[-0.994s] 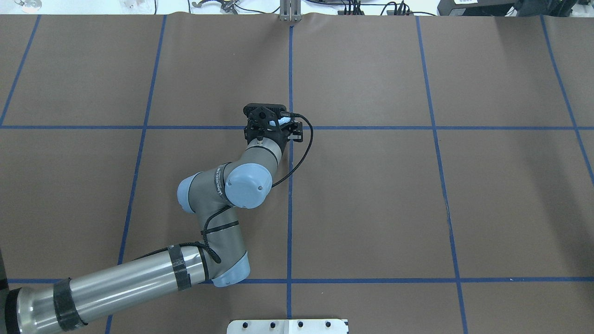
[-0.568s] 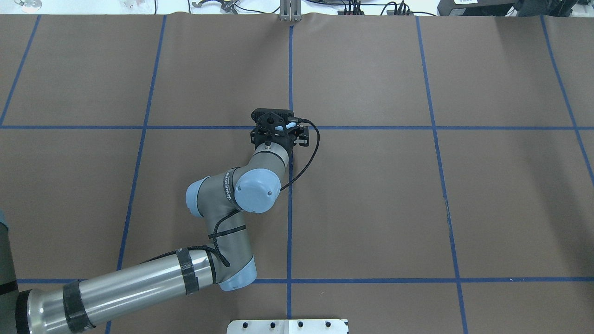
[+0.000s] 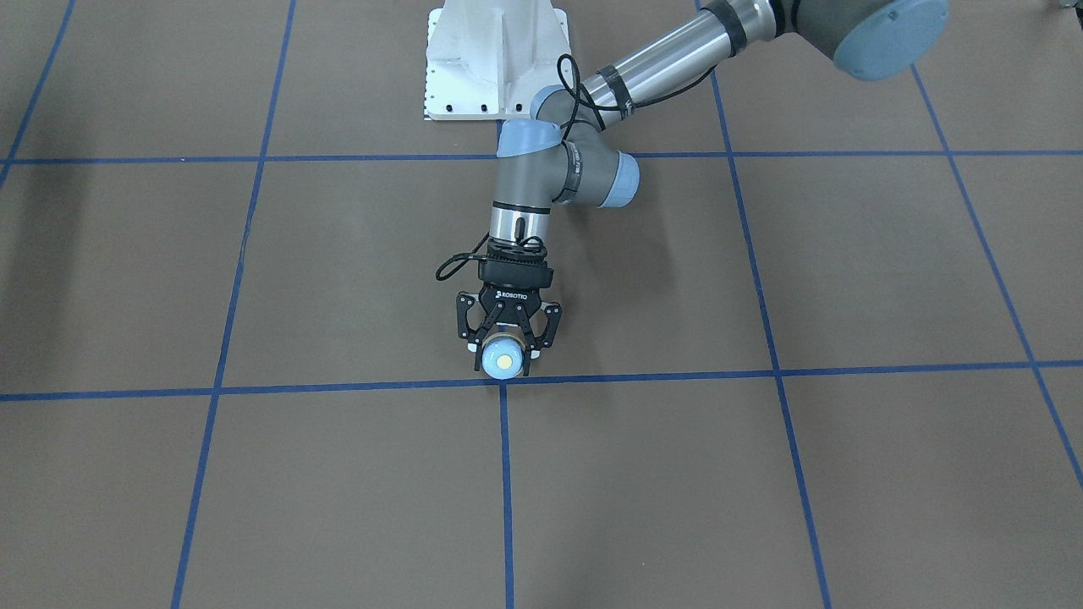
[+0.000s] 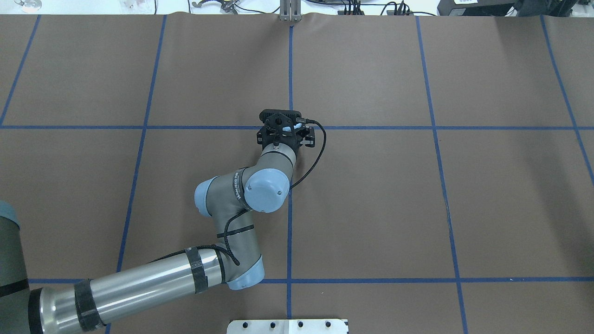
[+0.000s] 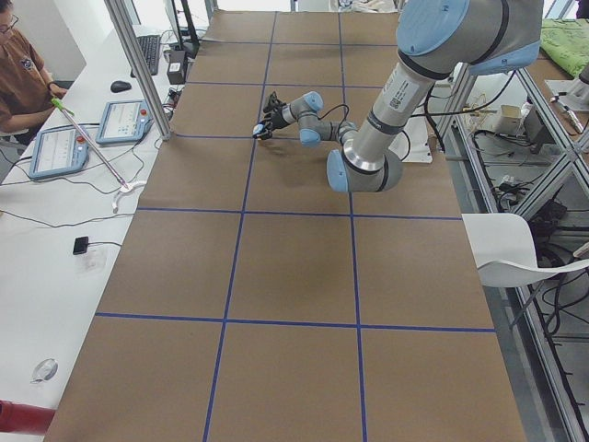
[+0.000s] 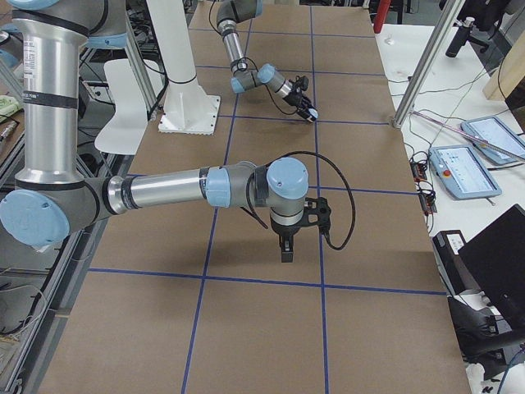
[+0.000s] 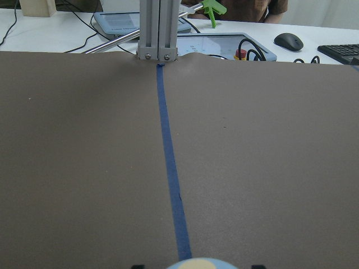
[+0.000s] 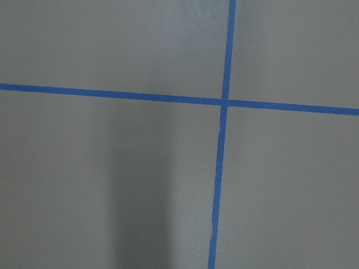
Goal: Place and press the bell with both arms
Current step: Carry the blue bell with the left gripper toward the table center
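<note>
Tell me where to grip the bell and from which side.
Pinch the bell across its blue dome, coming from the robot's side as the left gripper does: round flanks suit a two-sided pinch, leaving the cream button exposed.

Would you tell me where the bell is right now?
In the front-facing view, the bell is held in the left gripper, beside the central tape crossing.
</note>
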You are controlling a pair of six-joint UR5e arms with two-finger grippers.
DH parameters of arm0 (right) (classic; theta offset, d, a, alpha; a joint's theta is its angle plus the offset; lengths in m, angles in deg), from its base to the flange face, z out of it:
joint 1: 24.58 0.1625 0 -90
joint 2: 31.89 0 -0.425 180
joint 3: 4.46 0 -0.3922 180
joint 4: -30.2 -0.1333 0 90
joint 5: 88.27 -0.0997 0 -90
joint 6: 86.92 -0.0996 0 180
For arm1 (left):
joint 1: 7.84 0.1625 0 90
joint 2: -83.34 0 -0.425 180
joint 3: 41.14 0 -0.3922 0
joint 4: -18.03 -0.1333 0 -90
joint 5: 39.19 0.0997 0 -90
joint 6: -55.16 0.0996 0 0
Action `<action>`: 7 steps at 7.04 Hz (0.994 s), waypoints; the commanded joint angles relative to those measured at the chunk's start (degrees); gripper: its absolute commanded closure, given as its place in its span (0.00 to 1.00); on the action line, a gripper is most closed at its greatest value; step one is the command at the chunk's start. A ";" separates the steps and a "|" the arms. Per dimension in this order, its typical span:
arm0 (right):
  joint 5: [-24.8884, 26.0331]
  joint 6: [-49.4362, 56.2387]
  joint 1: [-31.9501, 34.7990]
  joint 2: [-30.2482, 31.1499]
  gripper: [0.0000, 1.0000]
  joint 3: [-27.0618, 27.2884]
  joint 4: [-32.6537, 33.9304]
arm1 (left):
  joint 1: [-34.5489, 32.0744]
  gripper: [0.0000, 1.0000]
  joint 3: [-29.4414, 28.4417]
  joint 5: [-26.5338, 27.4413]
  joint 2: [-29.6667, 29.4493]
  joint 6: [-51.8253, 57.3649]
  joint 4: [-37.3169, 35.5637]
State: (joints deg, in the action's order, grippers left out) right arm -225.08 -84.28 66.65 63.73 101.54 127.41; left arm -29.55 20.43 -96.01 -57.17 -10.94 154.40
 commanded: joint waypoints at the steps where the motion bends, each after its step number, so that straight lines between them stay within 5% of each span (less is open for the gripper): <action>1: -0.12 0.00 0.00 0.00 0.00 0.08 0.00 | 0.62 0.00 0.04 1.27 -0.11 -0.34 0.04; 4: 0.58 0.35 -0.35 -0.52 0.00 0.34 -0.53 | -1.30 0.00 3.19 0.31 -3.19 -0.51 -0.23; 7: 0.05 -0.35 -0.70 -0.97 0.00 -0.18 -0.62 | -10.60 0.00 3.73 -14.41 -2.75 -0.43 -5.37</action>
State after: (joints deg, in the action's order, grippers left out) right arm -224.96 -84.46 66.08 62.68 101.68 126.85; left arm -36.16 23.82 -104.29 -60.01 -11.40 152.32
